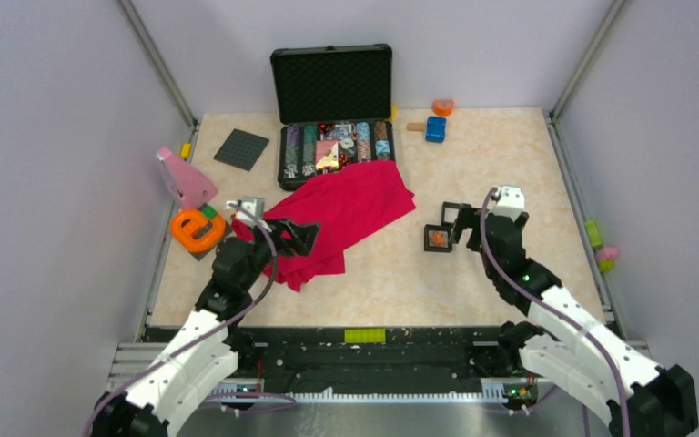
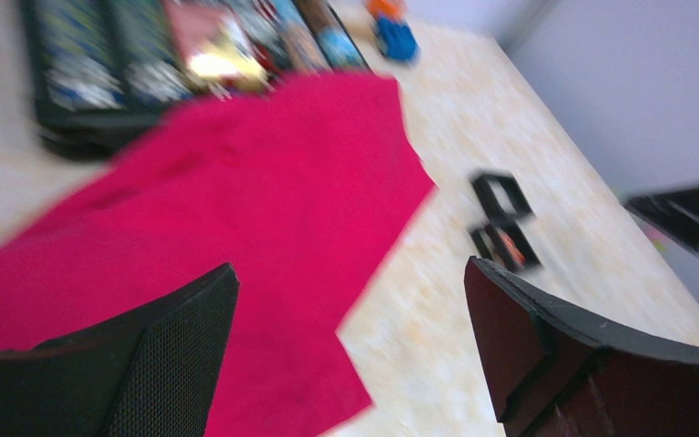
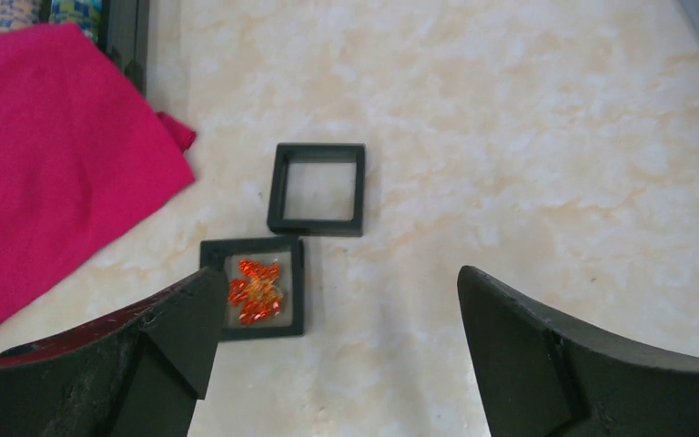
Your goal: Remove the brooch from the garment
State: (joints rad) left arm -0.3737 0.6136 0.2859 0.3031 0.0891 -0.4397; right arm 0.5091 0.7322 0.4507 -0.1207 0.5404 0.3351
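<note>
The brooch [image 3: 255,291], a small spiky orange-red ornament with a golden glint, lies in a small black square tray [image 3: 297,314] on the table, apart from the garment. In the top view the brooch [image 1: 438,238] shows as an orange speck. The garment [image 1: 350,211] is a crumpled red cloth [image 2: 237,200] spread below the case. My right gripper [image 3: 340,273] hovers open over the table just right of the tray, its left finger overlapping the tray's edge. Over the cloth's lower left corner my left gripper [image 2: 350,266] stands open with nothing between its fingers.
An empty black square frame [image 3: 317,188] lies just beyond the tray. An open black case [image 1: 332,137] of colourful pieces stands behind the cloth. An orange ring toy [image 1: 197,228], a pink piece [image 1: 185,177] and a dark plate [image 1: 241,148] sit left; a blue block [image 1: 435,128] back right.
</note>
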